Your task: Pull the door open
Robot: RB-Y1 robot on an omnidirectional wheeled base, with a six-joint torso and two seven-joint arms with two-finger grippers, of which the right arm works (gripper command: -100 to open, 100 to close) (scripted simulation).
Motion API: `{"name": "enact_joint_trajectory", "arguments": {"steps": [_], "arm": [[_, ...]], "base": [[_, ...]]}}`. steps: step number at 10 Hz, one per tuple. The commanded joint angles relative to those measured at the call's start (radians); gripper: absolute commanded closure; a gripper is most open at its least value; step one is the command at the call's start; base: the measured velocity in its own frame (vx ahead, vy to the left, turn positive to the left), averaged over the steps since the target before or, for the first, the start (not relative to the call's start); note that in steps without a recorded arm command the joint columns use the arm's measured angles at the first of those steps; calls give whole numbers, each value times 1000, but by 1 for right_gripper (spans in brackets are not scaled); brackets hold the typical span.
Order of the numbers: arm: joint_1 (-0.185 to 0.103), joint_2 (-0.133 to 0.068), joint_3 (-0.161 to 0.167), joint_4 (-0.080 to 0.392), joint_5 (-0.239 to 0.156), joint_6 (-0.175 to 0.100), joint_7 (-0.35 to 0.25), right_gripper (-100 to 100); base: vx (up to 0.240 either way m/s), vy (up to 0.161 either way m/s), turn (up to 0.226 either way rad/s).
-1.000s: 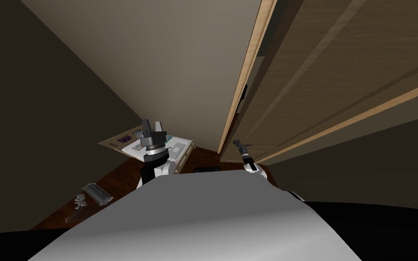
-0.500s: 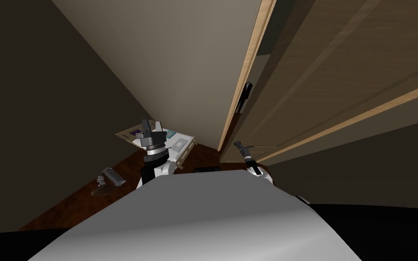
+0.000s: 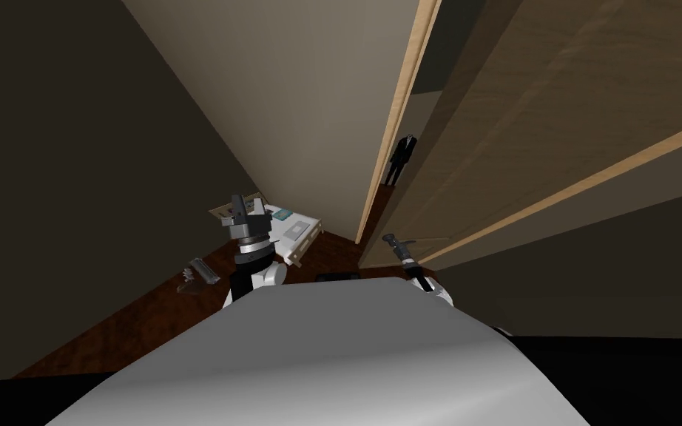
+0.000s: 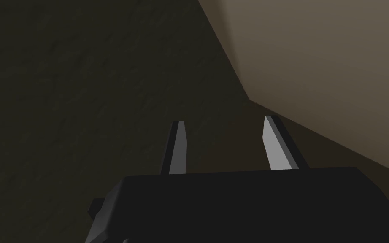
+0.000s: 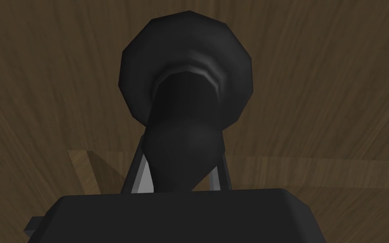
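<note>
The brown wooden door (image 3: pixel 554 133) stands ajar at my right, with a gap between it and the light wooden frame (image 3: pixel 399 126). In the right wrist view its black handle (image 5: pixel 185 126) runs out from a round black base plate, and my right gripper (image 5: pixel 181 177) is shut on it, a finger (image 5: pixel 141 175) pressing each side. In the head view that gripper (image 3: pixel 391 240) sits at the door's lower edge. My left gripper (image 3: pixel 247 211) is held up at the left, open with nothing between its fingers (image 4: pixel 274 145).
Through the gap a dark-suited figure (image 3: pixel 400 159) stands beyond the door. A low white cabinet (image 3: pixel 291 233) sits on the dark wood floor by the beige wall. Small grey items (image 3: pixel 200 274) lie on the floor at the left.
The door has swung further open and the gap at the frame is wider, showing the dark figure in full. My view has turned, so the cabinet and floor items sit further right.
</note>
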Motion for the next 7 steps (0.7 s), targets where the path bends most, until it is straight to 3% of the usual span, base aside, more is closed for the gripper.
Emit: {"name": "enact_joint_trajectory", "arguments": {"steps": [1,4,7], "arm": [[9,-9,4,3,3,-23,-9,100],[33,-33,11,24,8,-84,-30,100],[51,-51,16,38,11,-127,-46,100]], "base": [[-240,-107,185],[-270,-95,198],[-216,-84,156]]}}
